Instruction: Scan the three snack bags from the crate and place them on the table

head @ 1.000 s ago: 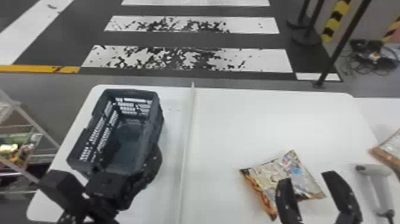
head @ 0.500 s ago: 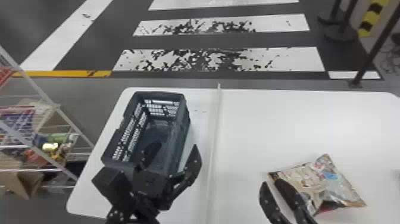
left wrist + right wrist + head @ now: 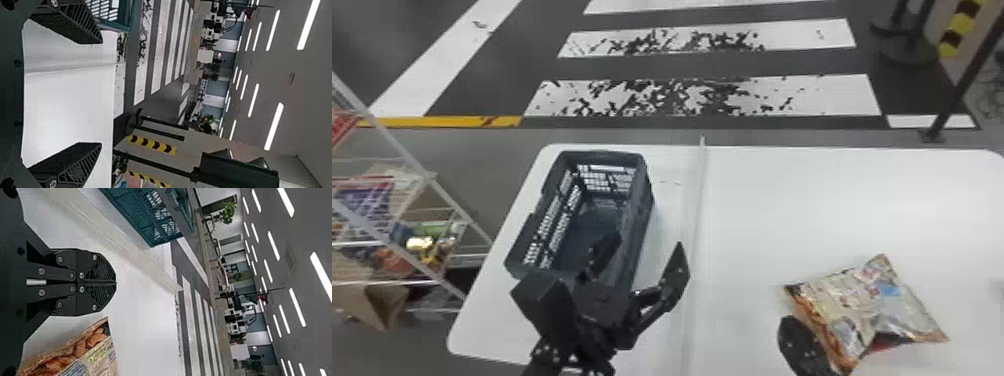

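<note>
In the head view the crate stands at the table's left; what shows of its inside holds no bag. My left gripper is over the crate's near end, one finger above the inside and the other right of the wall. In the left wrist view the left gripper is open with nothing between its fingers. One snack bag lies flat on the table, and my right gripper is just left of it. The right wrist view has the right gripper shut on nothing, beside the snack bag.
A raised white divider runs across the table between the crate and the bag. A wire rack with packaged goods stands left of the table. Posts stand on the floor beyond the right side.
The head view has swung left. My right gripper went from open to shut and moved left of the bag. My left gripper's fingers now show spread by the crate.
</note>
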You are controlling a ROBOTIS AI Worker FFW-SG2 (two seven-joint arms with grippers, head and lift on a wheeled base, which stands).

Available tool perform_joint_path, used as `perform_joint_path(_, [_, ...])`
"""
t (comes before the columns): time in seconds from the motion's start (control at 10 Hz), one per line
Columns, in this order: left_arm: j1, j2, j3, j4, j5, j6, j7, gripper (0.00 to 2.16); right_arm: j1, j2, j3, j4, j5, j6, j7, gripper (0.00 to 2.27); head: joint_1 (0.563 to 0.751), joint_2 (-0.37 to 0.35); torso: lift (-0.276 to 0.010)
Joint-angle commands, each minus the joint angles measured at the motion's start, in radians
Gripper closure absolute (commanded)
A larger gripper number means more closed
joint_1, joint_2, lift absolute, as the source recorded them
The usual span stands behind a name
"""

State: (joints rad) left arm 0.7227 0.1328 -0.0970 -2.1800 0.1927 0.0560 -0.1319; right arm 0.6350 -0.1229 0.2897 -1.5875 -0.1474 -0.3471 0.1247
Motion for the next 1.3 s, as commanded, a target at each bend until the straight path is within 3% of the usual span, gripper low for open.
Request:
perform_joint_path(0.0, [0.000, 0.005, -0.004, 0.000, -0.001, -0.001, 0.003, 0.07, -0.023, 0.000, -0.017, 0.052, -0.018, -0.003, -0.002, 2.25, 0.695, 0.130, -0.037])
perform_joint_path(0.4, [0.000, 0.008, -0.015, 0.006, -0.004, -0.001, 0.006, 0.07, -0.029, 0.008, -0.081, 0.090, -0.058, 0.043, -0.036, 2.25, 0.695, 0.056, -0.037])
perform_joint_path(0.9, [0.000, 0.011, -0.020, 0.006, -0.007, -0.001, 0.006, 0.07, -0.023, 0.012, -0.236, 0.126, -0.181, -0.006, -0.036, 2.25, 0.695, -0.109, -0.037])
perform_joint_path(1.2, [-0.008, 0.013, -0.020, 0.016, -0.009, 0.002, 0.008, 0.07, 0.064, 0.012, -0.230, 0.017, -0.230, -0.102, 0.007, 2.25, 0.695, -0.187, -0.037])
